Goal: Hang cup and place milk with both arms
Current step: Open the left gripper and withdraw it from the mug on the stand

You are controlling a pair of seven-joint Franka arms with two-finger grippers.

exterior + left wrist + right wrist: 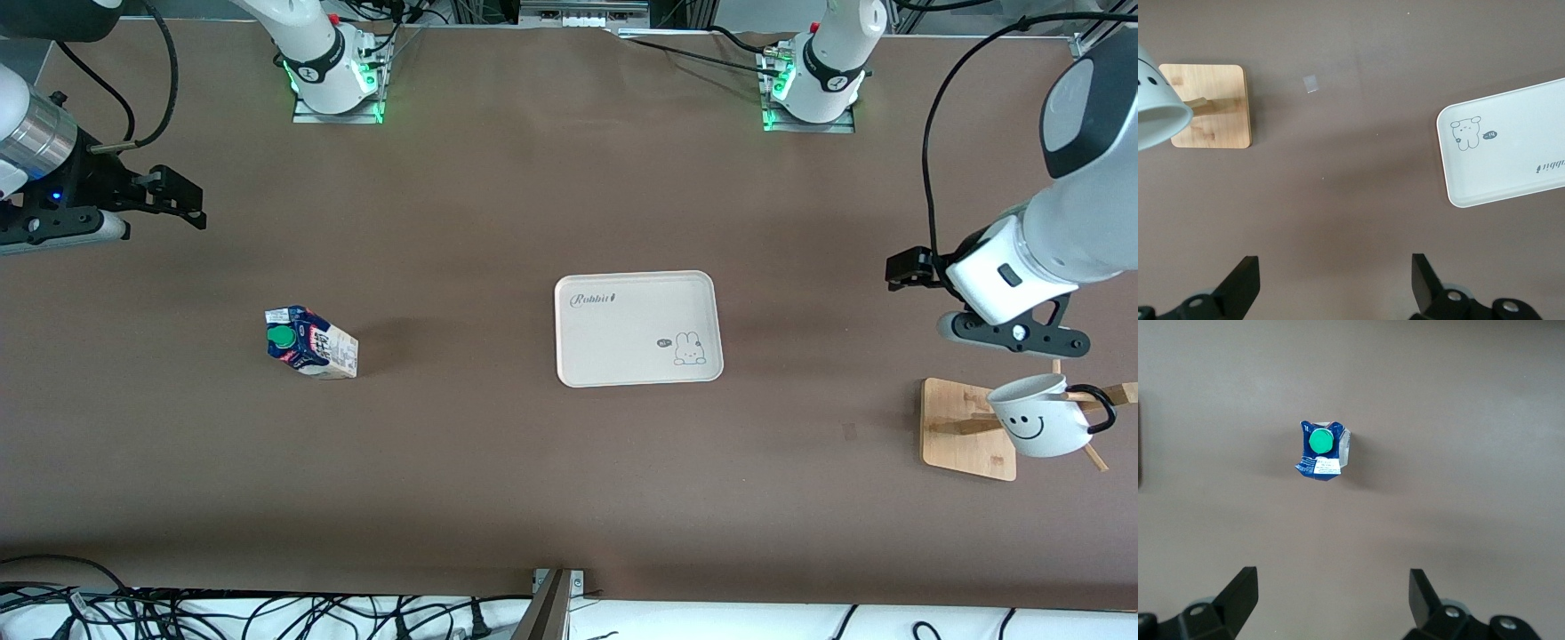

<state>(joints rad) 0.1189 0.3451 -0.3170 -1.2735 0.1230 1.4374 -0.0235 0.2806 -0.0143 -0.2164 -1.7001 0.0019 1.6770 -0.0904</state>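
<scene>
The cup [1036,418], a white mug with a smiley face, hangs by its black handle on a peg of the wooden rack [956,427] at the left arm's end of the table. Its rim shows in the left wrist view [1158,100] beside the rack's base [1211,107]. My left gripper [907,269] is open and empty, up over the table between the rack and the tray, apart from the cup [1335,280]. The milk [309,342] stands upright toward the right arm's end [1321,450]. My right gripper [182,200] is open and empty, up over the table near the milk [1331,597].
A white tray [636,329] with a rabbit print lies flat in the middle of the table, with nothing on it [1511,153]. A small pale patch [1311,83] marks the table near the rack. Cables lie along the table's edge nearest the front camera.
</scene>
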